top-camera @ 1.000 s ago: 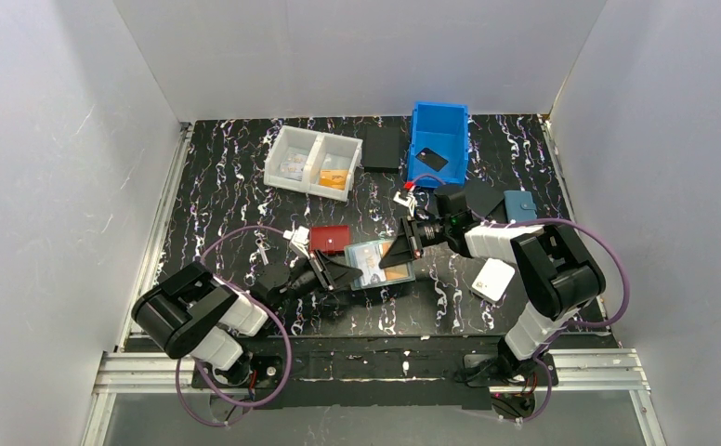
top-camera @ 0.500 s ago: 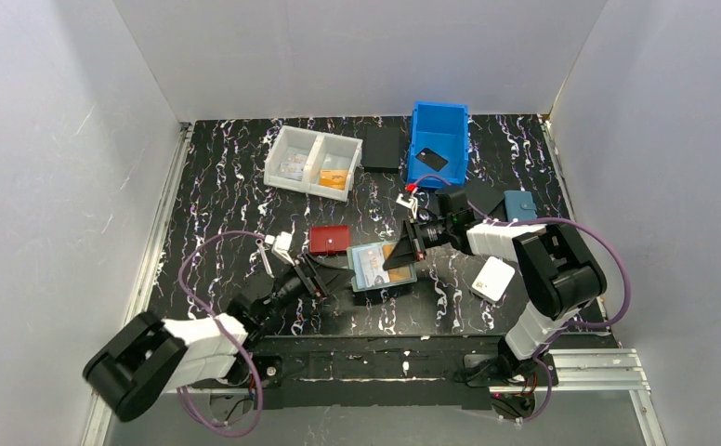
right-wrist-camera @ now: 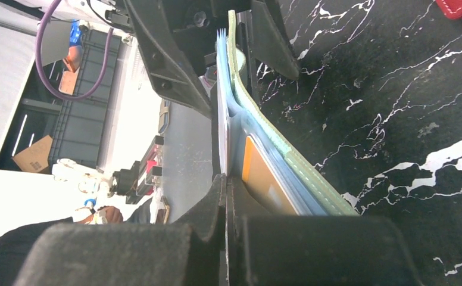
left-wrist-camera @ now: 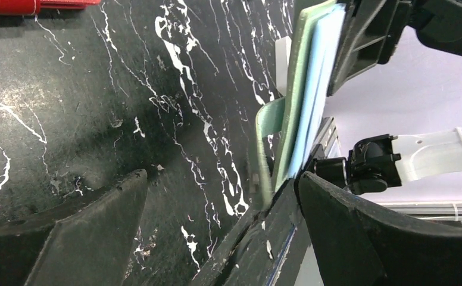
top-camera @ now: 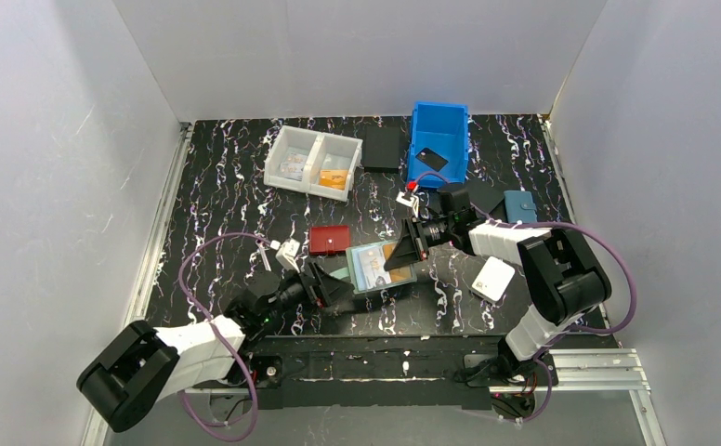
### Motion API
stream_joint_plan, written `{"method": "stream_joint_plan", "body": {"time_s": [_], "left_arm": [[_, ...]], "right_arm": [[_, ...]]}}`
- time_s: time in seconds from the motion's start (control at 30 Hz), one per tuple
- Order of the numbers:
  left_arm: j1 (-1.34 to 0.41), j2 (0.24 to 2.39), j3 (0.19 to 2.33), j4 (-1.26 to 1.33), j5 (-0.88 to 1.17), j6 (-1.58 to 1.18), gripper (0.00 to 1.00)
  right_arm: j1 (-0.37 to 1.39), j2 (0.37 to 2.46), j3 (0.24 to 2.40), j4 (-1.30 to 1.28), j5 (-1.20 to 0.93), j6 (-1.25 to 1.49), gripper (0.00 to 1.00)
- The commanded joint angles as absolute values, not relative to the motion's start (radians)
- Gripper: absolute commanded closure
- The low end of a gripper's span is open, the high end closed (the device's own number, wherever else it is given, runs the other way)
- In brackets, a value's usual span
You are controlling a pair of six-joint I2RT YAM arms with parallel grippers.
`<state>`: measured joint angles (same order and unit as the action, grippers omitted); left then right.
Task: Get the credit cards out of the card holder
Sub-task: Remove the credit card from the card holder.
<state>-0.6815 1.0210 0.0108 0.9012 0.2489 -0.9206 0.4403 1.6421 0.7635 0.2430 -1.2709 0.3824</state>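
1. The left arm reaches low across the bench [top-camera: 227, 186]. The left hand [left-wrist-camera: 219, 179] gapes wide and empty, just beside the card holder [left-wrist-camera: 296, 89].
2. Closing here could catch the holder's green edge instead of the credit cards [right-wrist-camera: 263, 179], which are tucked inside.
3. The right hand [right-wrist-camera: 225, 187] is clamped tight on the holder's far edge and could slip if tugged.

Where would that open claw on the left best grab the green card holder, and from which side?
Probably the free left edge of the card holder, approached from the left. The right gripper is shut on the opposite end, and from the left gripper the holder shows edge-on, thin enough to slip between its open jaws.
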Motion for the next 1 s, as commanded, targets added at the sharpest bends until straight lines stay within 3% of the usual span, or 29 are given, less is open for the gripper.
{"method": "stream_joint_plan", "body": {"time_s": [0.0, 0.1, 0.3, 0.4, 0.57, 0.6, 0.7, 0.97], "left_arm": [[-0.675, 1.039, 0.076, 0.906, 0.292, -0.87, 0.04], [-0.674, 1.049, 0.098, 0.937, 0.327, -0.86, 0.15], [-0.674, 1.102, 0.099, 1.047, 0.394, -0.88, 0.21], [-0.674, 1.166, 0.109, 1.102, 0.422, -0.896, 0.39], [-0.674, 1.319, 0.129, 1.271, 0.465, -0.944, 0.56], [-0.673, 1.355, 0.131, 1.318, 0.475, -0.956, 0.63], [-0.667, 1.461, 0.151, 1.434, 0.54, -0.998, 1.0], [-0.625, 1.432, 0.106, 1.44, 0.544, -1.012, 1.0]], "right_arm": [[0.455, 1.609, 0.806, 0.284, -1.329, 0.374, 0.99], [0.46, 1.614, 0.808, 0.282, -1.33, 0.374, 0.99], [0.464, 1.618, 0.81, 0.281, -1.333, 0.374, 0.99], [0.467, 1.62, 0.81, 0.282, -1.335, 0.373, 0.99], [0.469, 1.623, 0.811, 0.279, -1.337, 0.369, 0.99], [0.469, 1.625, 0.811, 0.278, -1.335, 0.368, 0.99], [0.468, 1.63, 0.815, 0.261, -1.321, 0.356, 0.99], [0.43, 1.631, 0.818, 0.198, -1.239, 0.312, 0.99]]}}
